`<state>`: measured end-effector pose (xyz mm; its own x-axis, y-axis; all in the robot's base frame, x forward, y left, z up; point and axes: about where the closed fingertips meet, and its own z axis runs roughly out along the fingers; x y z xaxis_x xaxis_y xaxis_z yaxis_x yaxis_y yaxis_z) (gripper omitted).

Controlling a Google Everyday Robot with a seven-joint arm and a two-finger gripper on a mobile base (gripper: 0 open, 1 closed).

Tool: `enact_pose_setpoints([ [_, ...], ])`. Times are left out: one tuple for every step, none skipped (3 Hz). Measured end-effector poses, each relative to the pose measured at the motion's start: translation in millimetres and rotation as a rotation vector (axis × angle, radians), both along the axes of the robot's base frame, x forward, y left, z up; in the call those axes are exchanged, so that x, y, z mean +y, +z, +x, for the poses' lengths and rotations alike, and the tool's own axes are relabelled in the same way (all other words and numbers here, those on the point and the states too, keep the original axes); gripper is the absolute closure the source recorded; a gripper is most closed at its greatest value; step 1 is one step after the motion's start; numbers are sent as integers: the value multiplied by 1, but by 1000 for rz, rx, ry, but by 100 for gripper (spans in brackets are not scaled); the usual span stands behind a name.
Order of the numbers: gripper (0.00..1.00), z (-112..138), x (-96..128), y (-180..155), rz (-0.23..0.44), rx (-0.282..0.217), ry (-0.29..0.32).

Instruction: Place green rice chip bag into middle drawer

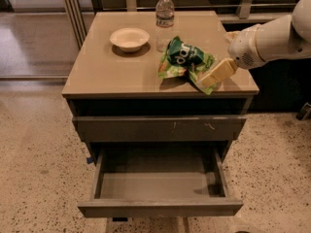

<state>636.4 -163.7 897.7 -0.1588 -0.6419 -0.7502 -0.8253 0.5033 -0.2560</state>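
Observation:
The green rice chip bag [182, 58] lies crumpled on the cabinet top [107, 74], right of centre, near the front edge. My gripper [214, 75], tan, on a white arm coming in from the right, is low over the bag's right end and seems to touch it. The middle drawer [160, 208] is pulled out wide below and nothing lies in it; its plain front faces me.
A clear water bottle [165, 21] stands just behind the bag. A cream bowl [129, 38] sits at the back left of the top. A closed drawer front with white scratch marks [160, 128] is above the open drawer. Speckled floor surrounds the cabinet.

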Motion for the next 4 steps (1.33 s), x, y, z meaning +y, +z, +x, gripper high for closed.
enact_pose_setpoints([
  [0, 15, 11, -3, 24, -64, 20],
  [0, 31, 21, -9, 46, -97, 40],
  [0, 48, 34, -25, 67, -86, 57],
  [19, 48, 34, -26, 67, -85, 57],
])
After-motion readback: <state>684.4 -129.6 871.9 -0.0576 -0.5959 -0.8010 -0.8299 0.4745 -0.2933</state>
